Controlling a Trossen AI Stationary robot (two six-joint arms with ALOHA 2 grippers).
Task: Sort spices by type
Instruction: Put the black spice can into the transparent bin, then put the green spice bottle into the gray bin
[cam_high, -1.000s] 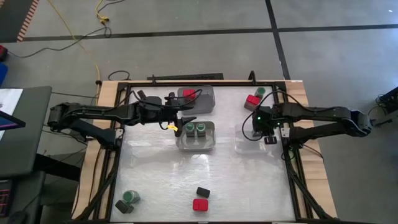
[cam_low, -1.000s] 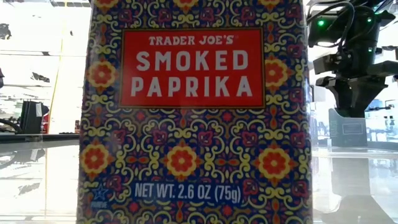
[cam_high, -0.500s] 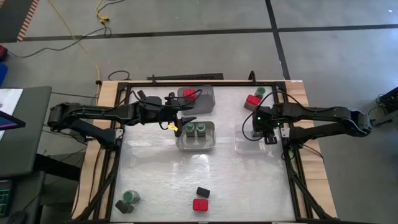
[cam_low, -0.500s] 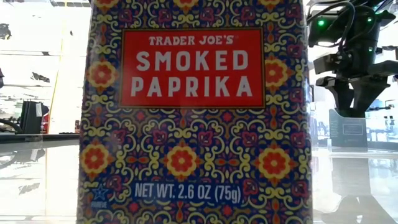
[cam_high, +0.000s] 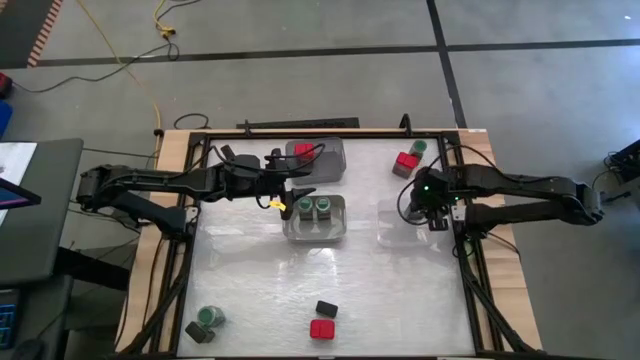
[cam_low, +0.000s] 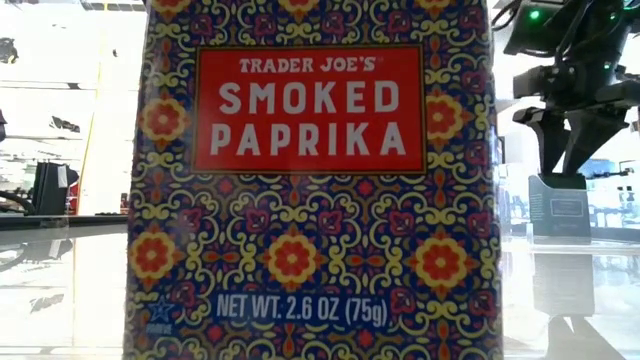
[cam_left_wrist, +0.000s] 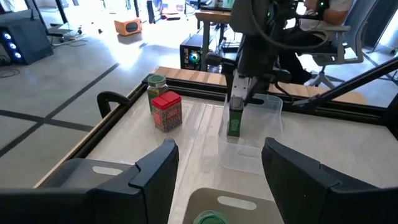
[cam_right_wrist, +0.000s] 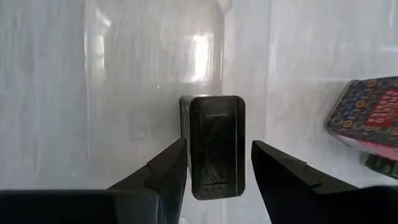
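From where I stand the patterned paprika tin with the red label (cam_low: 312, 180) fills the near edge of the table. Further in, the left gripper (cam_high: 297, 194) hangs with its fingers apart and empty, just beside the clear plastic bin (cam_high: 315, 229) holding two round green-lidded jars (cam_high: 313, 207); beyond it another clear bin holds a red-topped square container (cam_high: 304, 150). Across the table, the right gripper (cam_high: 433, 213) hovers over a third clear plastic bin (cam_right_wrist: 155, 87), its fingers parted to either side of a dark rectangular tin (cam_right_wrist: 215, 144) standing upright directly below them, not touching. Past it, a red-topped tin (cam_left_wrist: 166, 111) and a green-lidded jar (cam_left_wrist: 157, 88) stand together.
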